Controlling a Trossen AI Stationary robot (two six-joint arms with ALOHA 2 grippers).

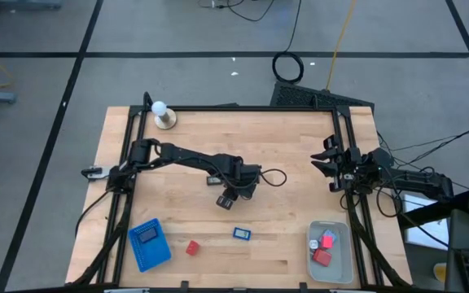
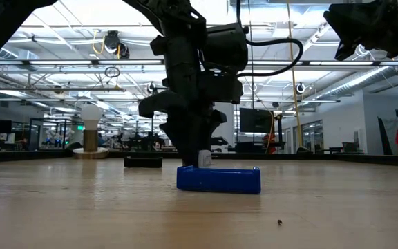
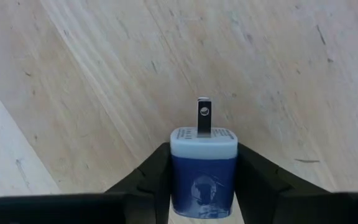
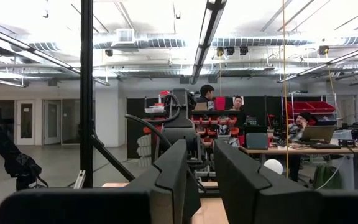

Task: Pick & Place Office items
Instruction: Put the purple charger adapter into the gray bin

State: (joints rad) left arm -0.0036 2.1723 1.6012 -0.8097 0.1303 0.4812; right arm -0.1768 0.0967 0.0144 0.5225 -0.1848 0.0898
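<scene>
My left gripper (image 1: 229,198) is over the middle of the table, shut on a small blue plug-in charger (image 3: 204,171) with a pale-blue face and a metal prong. On the table nearer the near edge lie a blue piece (image 1: 242,233) and a red block (image 1: 192,247). A black piece (image 1: 147,235) rests in the blue ribbed tray. Red blocks (image 1: 326,242) and a whitish bit (image 1: 313,243) lie in the pale bin. My right gripper (image 1: 328,163) waits at the table's right side, raised, its fingers a little apart and touching nothing. My left gripper pinches the charger's blue body (image 3: 182,177) between its two fingers (image 3: 151,177), one on each side. The fingers come from above, pointing down. The pale-blue face and the prong (image 3: 204,115) point sideways, roughly level with the tabletop; whether the prong touches the wood cannot be told.
The blue ribbed tray (image 1: 155,252) sits at the near left and the pale translucent bin (image 1: 342,262) at the near right. A white ball on a tan base (image 1: 164,116) stands at the far left. Black frame rails run along the table's left, right and far edges.
</scene>
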